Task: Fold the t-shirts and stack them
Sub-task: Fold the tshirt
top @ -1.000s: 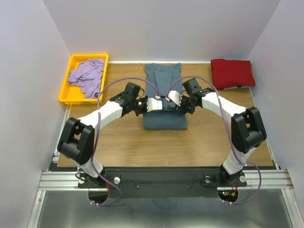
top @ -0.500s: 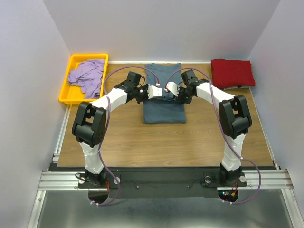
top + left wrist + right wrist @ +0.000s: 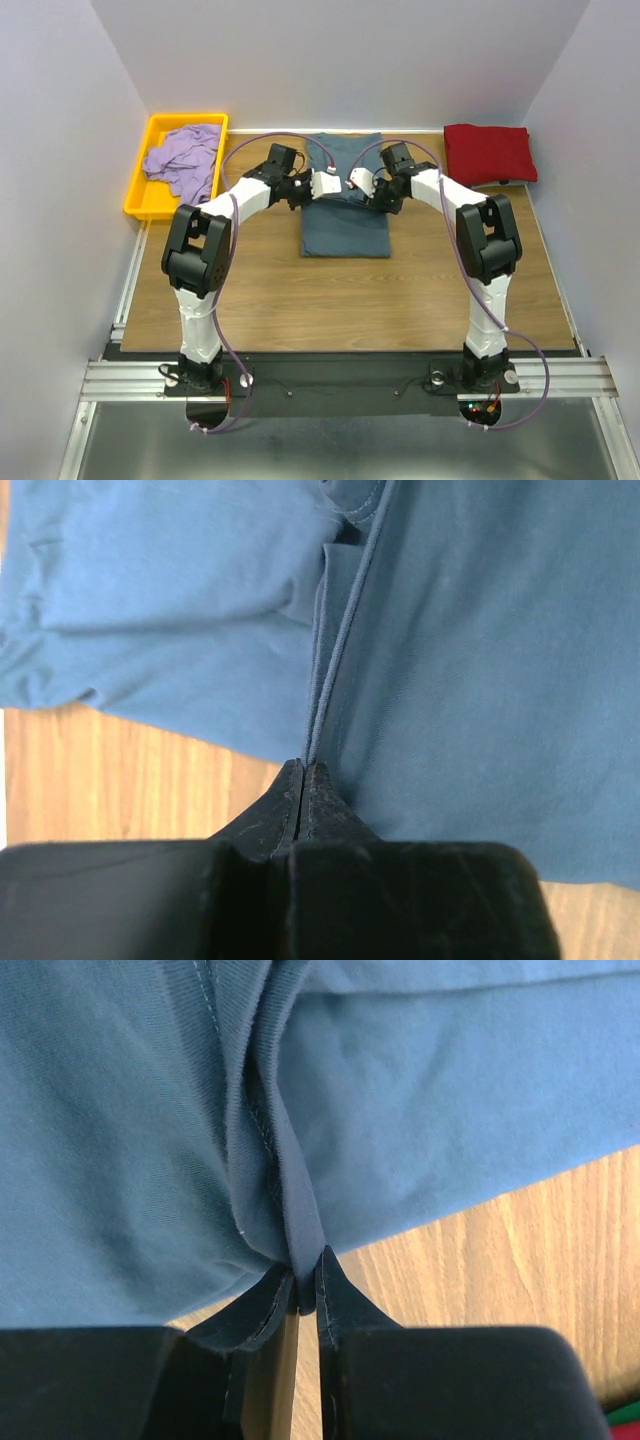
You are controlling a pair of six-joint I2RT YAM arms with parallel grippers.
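While both tools pinch its cloth, the blue-grey shirt [image 3: 345,228] lies at the middle of the table [image 3: 300,300].

The left tool [image 3: 303,772] has its jaws pressed together on a thin seamed edge of the shirt, which runs straight away from the tips. The right tool [image 3: 306,1282] stands narrow, with a bunched fold of hem caught between its jaws. In the top view the two tools sit close together over the far half of the shirt, and the near half lies flat as a neat rectangle. The dark red shirt [image 3: 489,153] rests folded at the far right corner of the table, well apart. The lavender shirt [image 3: 183,160] lies crumpled in the yellow tray [image 3: 136,205] at the far left.
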